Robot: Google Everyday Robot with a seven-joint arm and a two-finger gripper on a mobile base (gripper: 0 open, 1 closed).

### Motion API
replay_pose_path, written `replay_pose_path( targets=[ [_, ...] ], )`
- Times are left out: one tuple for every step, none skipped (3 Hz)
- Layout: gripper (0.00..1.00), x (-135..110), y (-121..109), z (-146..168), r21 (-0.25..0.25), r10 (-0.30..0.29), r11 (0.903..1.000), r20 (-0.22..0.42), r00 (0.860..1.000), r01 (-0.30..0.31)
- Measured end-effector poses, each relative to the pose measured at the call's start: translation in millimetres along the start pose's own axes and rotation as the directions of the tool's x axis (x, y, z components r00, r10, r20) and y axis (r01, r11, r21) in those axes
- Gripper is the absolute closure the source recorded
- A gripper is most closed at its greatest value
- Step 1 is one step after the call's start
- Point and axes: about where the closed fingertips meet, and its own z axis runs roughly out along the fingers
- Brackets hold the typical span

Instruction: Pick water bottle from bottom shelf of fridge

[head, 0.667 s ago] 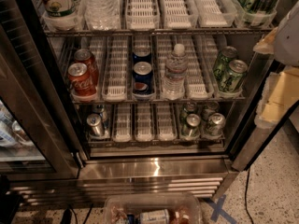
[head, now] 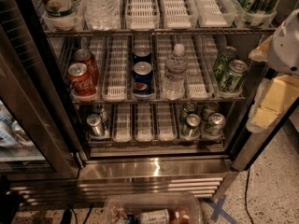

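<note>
The water bottle (head: 175, 72), small, clear and ribbed with a white cap, stands upright in a white lane tray on the middle shelf in view, between the Pepsi cans (head: 142, 73) and the green cans (head: 229, 71). The fridge (head: 154, 169) stands open, with wire racks and white slotted trays. My gripper (head: 270, 107), with yellowish and white parts, is at the right edge of the view, outside the fridge by its right door frame. It is well to the right of the bottle and a little lower. It holds nothing that I can see.
Coke cans (head: 82, 76) stand left of the Pepsi cans. Silver cans (head: 96, 123) and more cans (head: 202, 123) sit on the lowest shelf. A big clear bottle (head: 100, 4) stands on the top shelf. The closed glass door (head: 28, 106) is at left. A clear bin (head: 152, 211) lies on the floor.
</note>
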Motion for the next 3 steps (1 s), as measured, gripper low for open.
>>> replay_pose_path(
  targets=[
    [0.00,-14.1,16.6,38.1,-0.026,-0.001,0.9997,0.088,0.996,0.003],
    [0.00,-14.1,16.7,38.1,-0.026,-0.001,0.9997,0.088,0.996,0.003],
    [0.00,-19.1,26.3,46.5,-0.017,0.011,0.9998,0.121,0.993,-0.009]
  ],
)
